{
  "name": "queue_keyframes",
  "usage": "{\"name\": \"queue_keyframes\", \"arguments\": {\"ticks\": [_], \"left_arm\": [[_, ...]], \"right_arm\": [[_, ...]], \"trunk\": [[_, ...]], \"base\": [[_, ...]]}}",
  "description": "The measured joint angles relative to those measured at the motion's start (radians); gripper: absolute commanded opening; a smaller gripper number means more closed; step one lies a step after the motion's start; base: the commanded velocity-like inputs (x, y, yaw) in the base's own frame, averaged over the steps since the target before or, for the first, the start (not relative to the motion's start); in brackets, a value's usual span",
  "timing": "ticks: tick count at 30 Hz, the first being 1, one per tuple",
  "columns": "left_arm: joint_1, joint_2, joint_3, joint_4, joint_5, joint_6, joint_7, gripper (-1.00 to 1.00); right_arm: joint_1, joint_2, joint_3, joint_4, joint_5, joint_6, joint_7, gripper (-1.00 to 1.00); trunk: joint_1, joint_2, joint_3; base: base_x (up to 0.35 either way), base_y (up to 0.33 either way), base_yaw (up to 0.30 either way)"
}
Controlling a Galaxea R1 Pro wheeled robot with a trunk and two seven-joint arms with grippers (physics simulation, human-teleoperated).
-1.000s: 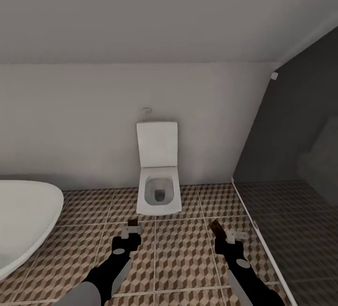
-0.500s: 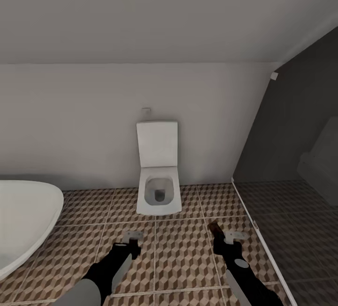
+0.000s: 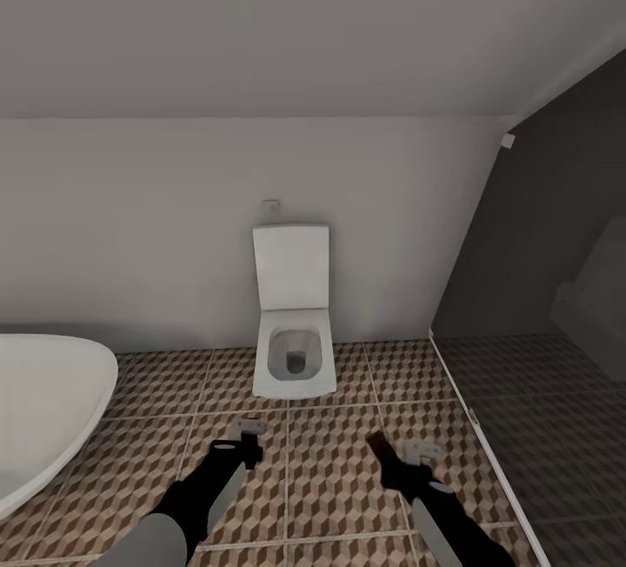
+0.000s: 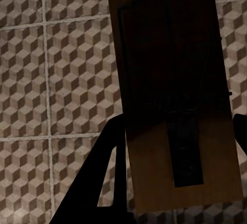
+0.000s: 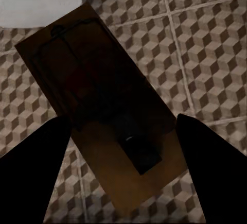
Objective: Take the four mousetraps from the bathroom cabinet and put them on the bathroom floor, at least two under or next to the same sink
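Carrying one flat tan wooden mousetrap (image 4: 175, 100) in the left gripper (image 3: 249, 435), clamped, and another mousetrap (image 5: 100, 105) pinched in the right gripper (image 3: 402, 454), both arms have drawn back and lowered over the cube-patterned tiled bathroom floor (image 3: 335, 480). Ahead stands a white toilet (image 3: 296, 350), a white oval bathtub (image 3: 43, 402) alongside. Likely still travelling; I see nothing obstructing the way.

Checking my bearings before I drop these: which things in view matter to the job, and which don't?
Job:
- mousetrap in the left gripper
- second mousetrap in the right gripper
- cube-patterned bathroom floor

Just there:
- toilet
- white bathtub
- dark shower area
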Motion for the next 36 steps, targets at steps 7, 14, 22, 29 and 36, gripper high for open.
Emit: {"name": "queue_keyframes", "arguments": {"ticks": [7,14,22,29,36], "left_arm": [[0.0,0.0,0.0,0.0,0.0,0.0,0.0,-1.0],[0.0,0.0,0.0,-0.001,0.0,0.0,0.0,-1.0],[0.0,0.001,0.001,0.0,0.0,0.001,0.0,-1.0],[0.0,0.001,0.001,0.001,0.0,0.002,0.0,-1.0],[0.0,0.002,0.0,0.003,0.0,0.001,0.0,-1.0]], "right_arm": [[0.0,-0.006,0.0,-0.009,-0.031,-0.021,0.016,-1.0],[0.0,-0.006,0.002,-0.012,0.038,-0.057,0.016,-1.0],[0.0,-0.004,0.005,-0.017,0.067,-0.059,0.016,-1.0],[0.0,-0.005,0.006,-0.017,0.068,-0.059,0.017,-1.0],[0.0,-0.005,0.006,-0.043,0.068,-0.059,0.014,-1.0]], "trunk": [[0.0,0.0,0.0],[0.0,0.0,0.0],[0.0,0.0,0.0],[0.0,0.0,0.0],[0.0,0.0,0.0]], "base": [[0.0,0.0,0.0],[0.0,0.0,0.0],[0.0,0.0,0.0],[0.0,0.081,0.0],[0.0,0.033,0.0]]}}
